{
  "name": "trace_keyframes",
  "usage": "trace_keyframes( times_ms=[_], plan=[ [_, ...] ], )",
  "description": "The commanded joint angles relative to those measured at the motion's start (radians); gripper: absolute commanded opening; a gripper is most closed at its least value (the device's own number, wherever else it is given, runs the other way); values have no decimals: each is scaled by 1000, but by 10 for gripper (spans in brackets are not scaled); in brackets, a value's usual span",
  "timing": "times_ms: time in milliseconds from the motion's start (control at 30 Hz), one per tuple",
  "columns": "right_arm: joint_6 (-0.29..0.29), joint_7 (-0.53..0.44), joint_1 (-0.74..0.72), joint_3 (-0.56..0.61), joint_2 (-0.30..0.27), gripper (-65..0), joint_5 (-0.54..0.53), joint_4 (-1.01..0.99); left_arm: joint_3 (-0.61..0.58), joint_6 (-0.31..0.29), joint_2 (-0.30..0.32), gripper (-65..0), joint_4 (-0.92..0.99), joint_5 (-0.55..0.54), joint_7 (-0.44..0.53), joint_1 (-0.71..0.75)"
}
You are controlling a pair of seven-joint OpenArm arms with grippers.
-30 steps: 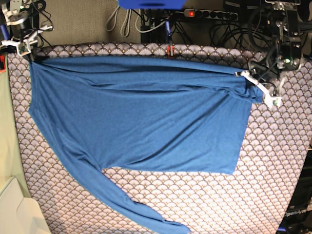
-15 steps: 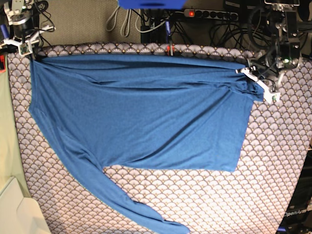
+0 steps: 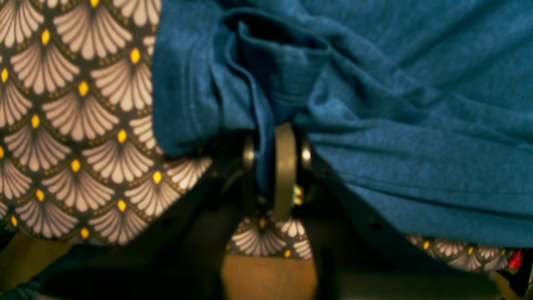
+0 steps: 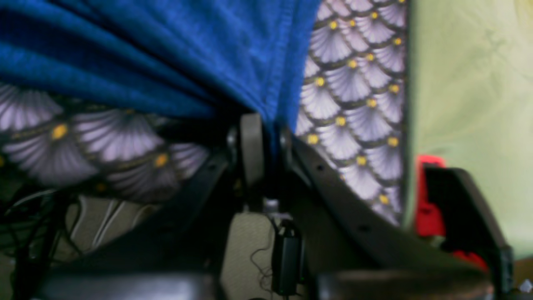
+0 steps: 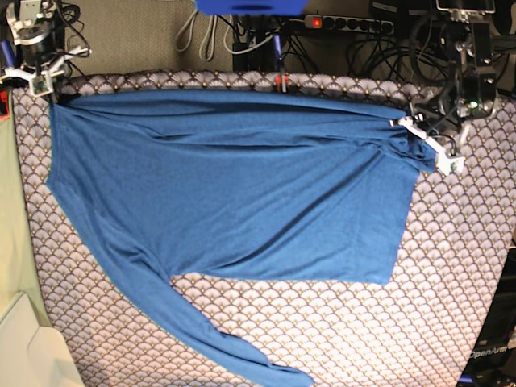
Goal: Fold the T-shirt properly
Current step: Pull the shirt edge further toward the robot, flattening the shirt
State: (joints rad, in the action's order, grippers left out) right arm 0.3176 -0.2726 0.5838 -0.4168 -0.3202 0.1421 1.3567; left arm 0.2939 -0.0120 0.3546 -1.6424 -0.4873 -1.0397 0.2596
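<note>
Blue shirt [image 5: 234,193] spread over patterned tablecloth [image 5: 451,290], body mostly flat, shallow wrinkles along far edge. One long sleeve trails diagonally toward near edge.

Left gripper [image 3: 272,166] clamped on bunched corner of shirt, fabric pinched between fingers. Right gripper [image 4: 266,141] closed on opposite far corner, cloth pulled taut.

Bare tablecloth along near side and on left gripper's side. Power strip [image 5: 347,22] and cables beyond far edge.

T-shirt [image 5: 242,189]: plain med blue, no print; reads darker teal-blue in left wrist view, brighter royal blue in right wrist view. Cloth over worktop [image 5: 451,266]: grey-lilac scallop fans w/ dark outlines, yellow dots at fan tips. Pale green surface [image 4: 470,104] at cloth's edge.
</note>
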Motion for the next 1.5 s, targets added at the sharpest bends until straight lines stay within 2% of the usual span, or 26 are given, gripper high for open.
trace_keyframes(
  times_ms=[0,133,167,233,433,533,667,800,1167,1300,1467],
  plan=[
    [-18,-17,-11,-20,-4,-650,-12,14,6,2,16,-646,-11,6,8,-7],
    [-18,-15,-28,-54,5,-648,-12,13,5,1,14,-646,-11,3,6,-10],
    [-18,-15,-28,-54,5,-629,-12,13,3,1,14,-646,-11,-1,6,-16],
    [-18,-15,-29,-54,5,-577,-12,13,3,1,14,-646,-11,5,-1,-21],
    [-16,-17,-29,-47,5,-363,-12,13,6,1,21,-645,-11,5,-89,-58],
    [-16,-17,-28,-47,5,-291,-12,13,8,1,16,-645,-11,5,-121,-76],
    [-16,-17,-28,-52,19,-221,-12,13,6,1,14,-645,-11,6,-115,-84],
    [-16,-18,-26,-52,19,-191,-12,13,6,1,14,-649,-11,6,-115,-85],
    [-15,-24,-26,-54,19,-168,-12,14,6,-1,14,-641,-11,2,-115,-85],
    [-15,-24,-26,-54,19,-152,-12,14,9,-1,14,-579,-15,-4,-116,-84],
    [-15,-24,-26,-54,19,-152,-12,14,9,-1,-1,-541,-11,-4,-123,-84]
  ],
)
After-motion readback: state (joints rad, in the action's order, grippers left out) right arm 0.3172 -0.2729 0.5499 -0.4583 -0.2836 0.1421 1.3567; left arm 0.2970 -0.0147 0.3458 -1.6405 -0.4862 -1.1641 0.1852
